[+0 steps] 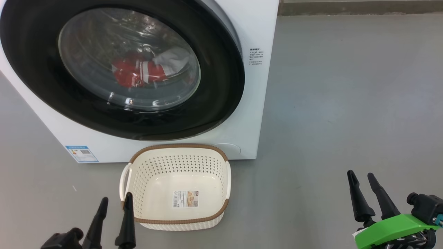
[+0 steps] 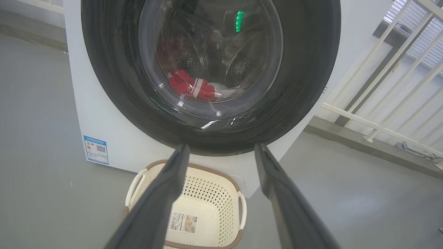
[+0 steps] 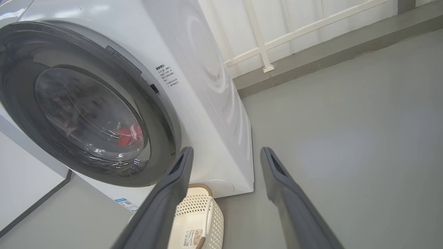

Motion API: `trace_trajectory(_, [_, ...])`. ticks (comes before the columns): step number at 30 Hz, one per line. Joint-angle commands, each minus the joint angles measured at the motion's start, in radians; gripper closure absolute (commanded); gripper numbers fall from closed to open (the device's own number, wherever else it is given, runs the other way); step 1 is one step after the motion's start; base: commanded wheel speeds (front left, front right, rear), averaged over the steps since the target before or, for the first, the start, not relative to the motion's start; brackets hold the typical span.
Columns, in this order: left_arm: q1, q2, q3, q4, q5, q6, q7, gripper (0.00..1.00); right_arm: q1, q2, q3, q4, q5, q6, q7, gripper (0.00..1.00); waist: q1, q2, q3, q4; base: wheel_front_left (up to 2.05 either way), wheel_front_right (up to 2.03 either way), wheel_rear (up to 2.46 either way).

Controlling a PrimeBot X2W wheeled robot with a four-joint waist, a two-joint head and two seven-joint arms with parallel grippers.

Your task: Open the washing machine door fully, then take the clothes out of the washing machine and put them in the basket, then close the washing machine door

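The white washing machine (image 1: 256,103) stands ahead of me on the floor. Its door (image 1: 221,90), a black ring around bulging glass, lies against the front; I cannot tell whether it is latched. Behind the glass sit the red and white clothes (image 1: 138,71), also seen as clothes (image 2: 190,88) in the left wrist view. The cream basket (image 1: 180,162) rests on the floor just below the door, with only a label sticker inside. My left gripper (image 1: 116,197) is open beside the basket's left handle. Far right, my right gripper (image 1: 360,173) is open over bare floor.
A blue label sticker (image 1: 81,154) marks the machine's lower left corner. A white railing (image 2: 380,128) and a low kerb (image 3: 311,58) run behind and to the right of the machine. Open grey floor (image 1: 346,103) stretches to the right.
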Motion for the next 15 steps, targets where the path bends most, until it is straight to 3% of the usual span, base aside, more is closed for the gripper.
trace_trajectory(1, [-0.010,0.013,0.021,-0.034,0.029,0.005,-0.016,0.00,-0.007,-0.019,0.015,-0.030,-0.026,0.000,-0.013,0.00,-0.0001,-0.0001,0.001,0.000,0.00,0.00,0.00])
trace_trajectory(15, [-0.005,0.014,0.029,-0.055,0.201,0.020,-0.057,0.00,0.001,-0.010,-0.003,-0.045,-0.161,0.001,-0.054,0.00,-0.0001,-0.0001,0.013,-0.002,0.00,0.00,0.00])
